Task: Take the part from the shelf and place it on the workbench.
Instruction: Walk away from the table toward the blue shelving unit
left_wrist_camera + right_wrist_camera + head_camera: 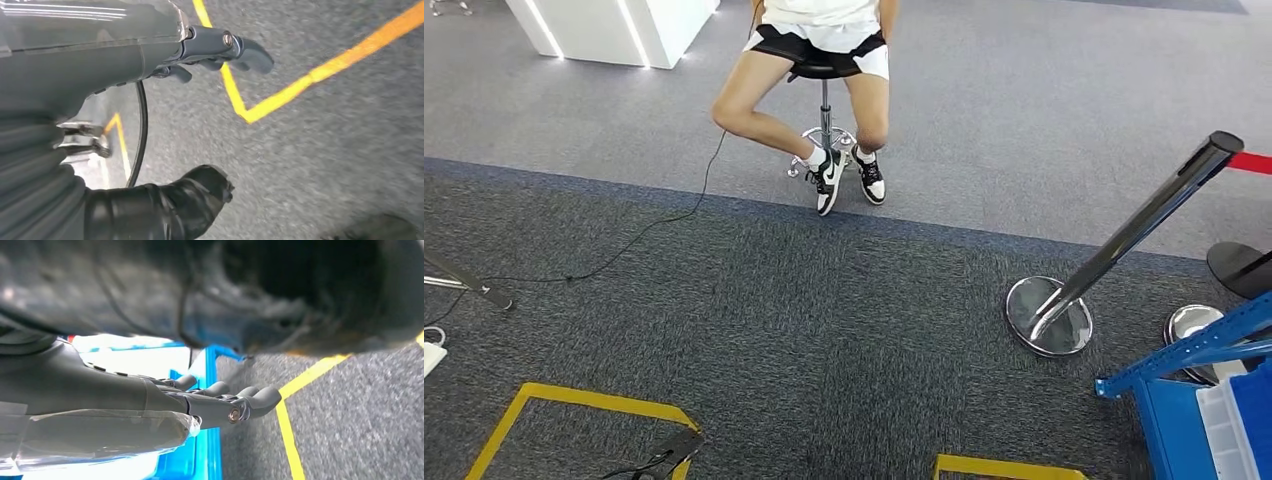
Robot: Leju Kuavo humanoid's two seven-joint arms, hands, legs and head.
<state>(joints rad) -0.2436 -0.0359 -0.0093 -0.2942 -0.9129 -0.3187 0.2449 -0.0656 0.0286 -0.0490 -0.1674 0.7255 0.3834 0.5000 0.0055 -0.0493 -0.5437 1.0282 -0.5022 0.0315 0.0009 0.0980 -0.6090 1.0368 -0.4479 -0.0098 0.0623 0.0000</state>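
My left hand (165, 55) hangs over grey carpet, its fingers (250, 52) stretched out and the thumb (200, 192) set well apart, with nothing between them. My right hand (200, 402) also hangs with its fingers (255, 397) straight and holds nothing. Just beyond it stands the blue shelf (212, 440). In the head view a corner of that blue shelf (1194, 350) shows at the lower right, with a pale bin (1224, 430) on it. What lies in the bin is too small to tell.
A person sits on a stool (824, 70) straight ahead, feet on the carpet. A chrome stanchion base (1049, 315) with a leaning black post (1154, 215) stands beside the shelf. Yellow floor tape (574, 400) marks boxes near my feet. A black cable (644, 235) crosses the floor on the left.
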